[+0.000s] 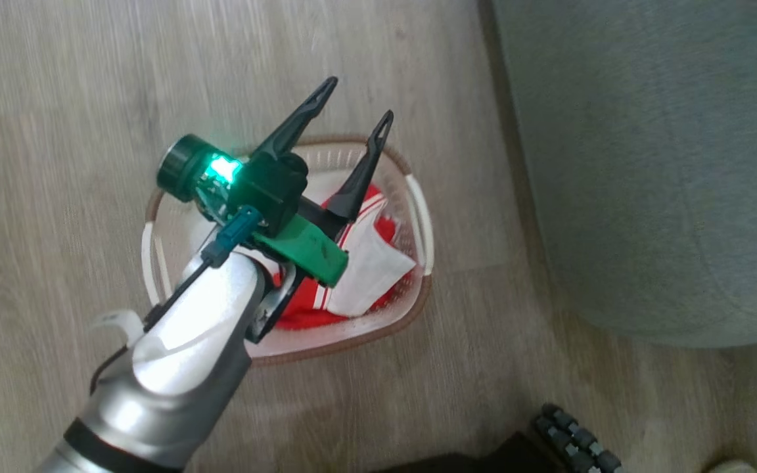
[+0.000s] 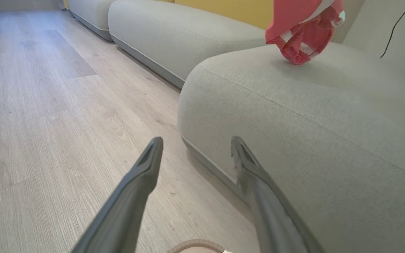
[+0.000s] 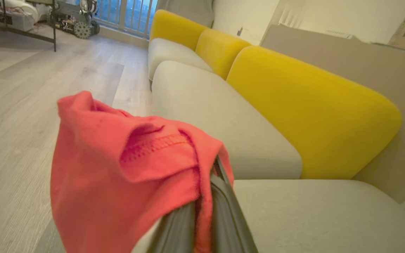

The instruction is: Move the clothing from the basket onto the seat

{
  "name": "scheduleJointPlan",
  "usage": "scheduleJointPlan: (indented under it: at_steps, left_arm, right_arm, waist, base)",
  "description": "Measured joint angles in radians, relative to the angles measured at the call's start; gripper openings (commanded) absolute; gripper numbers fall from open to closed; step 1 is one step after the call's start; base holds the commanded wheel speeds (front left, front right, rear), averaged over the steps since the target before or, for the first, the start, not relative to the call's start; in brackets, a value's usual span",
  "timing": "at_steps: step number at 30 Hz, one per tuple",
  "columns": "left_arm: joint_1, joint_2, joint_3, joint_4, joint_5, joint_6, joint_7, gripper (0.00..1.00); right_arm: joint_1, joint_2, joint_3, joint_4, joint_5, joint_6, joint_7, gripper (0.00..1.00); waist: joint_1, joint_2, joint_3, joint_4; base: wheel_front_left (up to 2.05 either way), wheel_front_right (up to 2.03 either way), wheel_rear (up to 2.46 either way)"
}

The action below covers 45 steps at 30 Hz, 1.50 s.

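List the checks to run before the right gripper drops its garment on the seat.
1. Grip: right gripper shut on the held garment: ok.
2. Place: held garment over the seat: ok; the left wrist view shows it hanging above the cushion.
3. Contact: held garment touching the seat: cannot tell.
4. Other arm: left gripper open and empty: ok.
5. Position: left gripper above the basket: ok.
6. Basket emptied: not ok; a red and white garment lies inside.
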Motion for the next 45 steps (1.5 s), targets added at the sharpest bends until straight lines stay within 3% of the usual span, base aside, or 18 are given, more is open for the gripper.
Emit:
scheduleJointPlan:
  at_steps: [6,12,13,14,16,21,29,35,45]
  left_arm:
    - [-0.014,0.018,-0.004,-0.023,0.016,0.006,0.019,1.0]
    - [-0.014,0.031,-0.01,-0.023,0.016,0.009,0.031,1.0]
    - [-0.014,0.034,-0.01,-0.023,0.016,0.013,0.032,1.0]
    - [-0.014,0.035,-0.01,-0.023,0.016,0.014,0.032,1.0]
    - [-0.014,0.037,-0.012,-0.022,0.016,0.014,0.032,1.0]
    - [-0.011,0.037,-0.016,-0.002,0.014,0.014,0.032,1.0]
    - [0.009,0.034,-0.015,0.044,-0.022,0.015,0.008,1.0]
    - [0.044,0.013,-0.004,0.082,-0.049,0.026,-0.024,1.0]
    - [0.141,-0.034,0.036,0.136,-0.105,0.039,-0.04,1.0]
  right_arm:
    - [-0.009,0.034,-0.05,0.094,-0.012,0.0,-0.019,0.0]
    - [0.028,0.104,-0.055,0.156,-0.035,0.0,-0.024,0.0]
    - [0.032,0.109,-0.055,0.164,-0.035,0.0,-0.026,0.24]
    - [0.032,0.113,-0.056,0.176,-0.034,0.0,-0.026,0.24]
    - [0.032,0.123,-0.05,0.199,-0.026,0.0,-0.026,1.0]
    - [0.041,0.133,-0.01,0.203,-0.009,0.0,-0.026,1.0]
    - [0.212,0.131,0.079,0.077,0.063,0.0,-0.029,1.0]
    - [0.328,0.107,0.118,-0.04,0.1,0.0,-0.029,1.0]
    - [0.479,0.133,0.182,-0.183,0.109,0.0,-0.029,1.0]
  waist:
    - [0.0001,0.0,0.09,0.025]
    - [-0.0002,0.0,0.108,0.015]
    - [-0.0003,0.0,0.106,0.011]
    - [-0.0002,0.0,0.104,0.008]
    - [-0.0002,0.0,0.099,0.001]
    - [-0.0003,0.0,0.077,-0.01]
    - [-0.0003,0.0,-0.001,-0.018]
    - [-0.0003,0.0,-0.091,-0.012]
    - [-0.0003,0.0001,-0.285,0.032]
  base:
    - [0.0,0.0,0.0]
    - [0.0,0.0,0.0]
    - [0.0,0.0,0.0]
    - [0.0,0.0,0.0]
    - [0.0,0.0,0.0]
    - [0.0,0.0,0.0]
    - [0.0,0.0,0.0]
    - [0.0,0.0,0.0]
    - [0.0,0.0,0.0]
